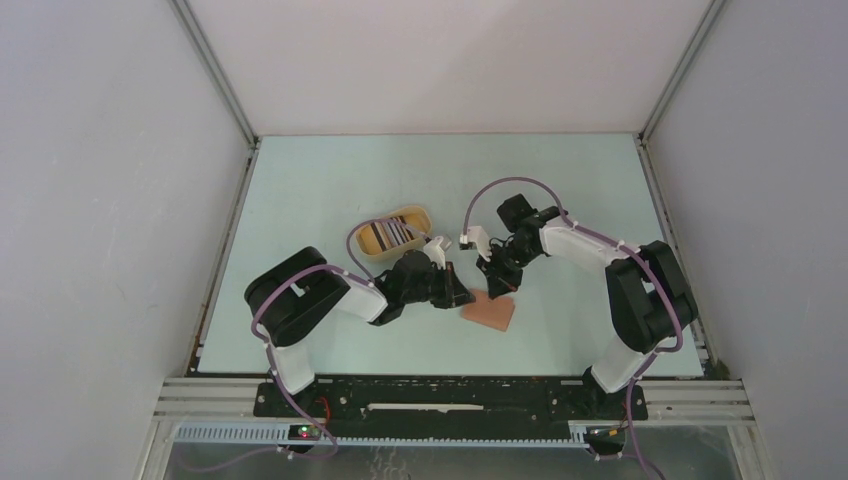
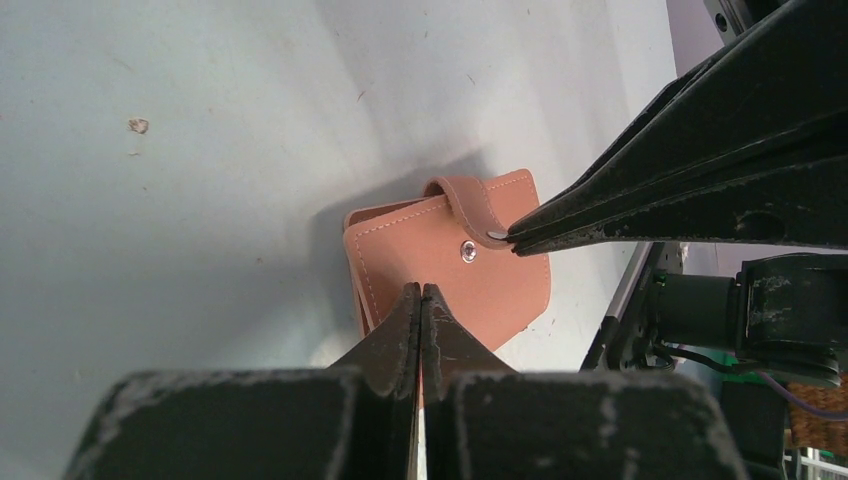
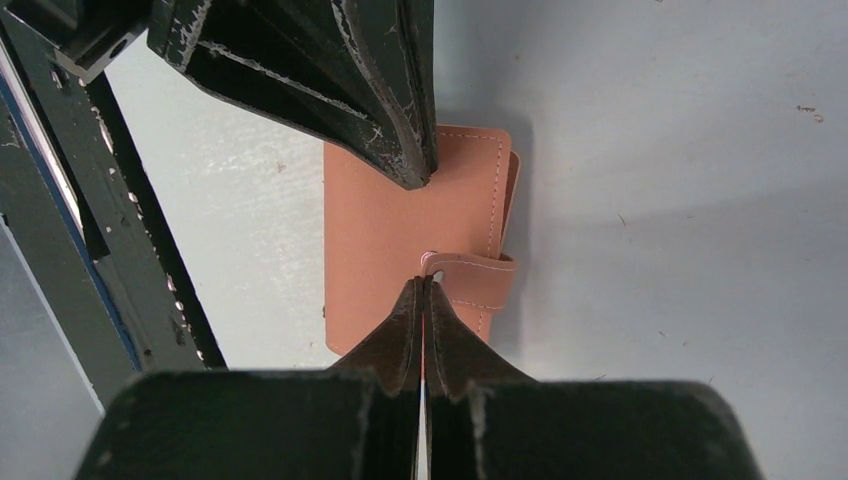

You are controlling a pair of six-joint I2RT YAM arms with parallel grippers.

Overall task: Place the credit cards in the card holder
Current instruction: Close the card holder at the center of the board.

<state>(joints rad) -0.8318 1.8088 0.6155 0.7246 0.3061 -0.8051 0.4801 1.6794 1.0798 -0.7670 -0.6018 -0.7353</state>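
The card holder (image 1: 492,313) lies flat on the table between the two arms, a reddish-brown wallet with a snap tab (image 2: 470,200). My right gripper (image 3: 424,282) is shut on the free end of that tab, lifted off the metal stud (image 2: 467,252). From the left wrist its fingers (image 2: 650,190) reach in from the right. My left gripper (image 2: 422,288) is shut, its tips resting on the holder's face and gripping nothing; its fingers (image 3: 350,80) show in the right wrist view. The credit cards (image 1: 388,236) sit in an oval tan tray.
The tan tray (image 1: 418,212) stands just behind the left arm (image 1: 300,295), close to its wrist. The right arm (image 1: 640,290) bends in from the right. White walls enclose the pale green table (image 1: 560,180) on three sides.
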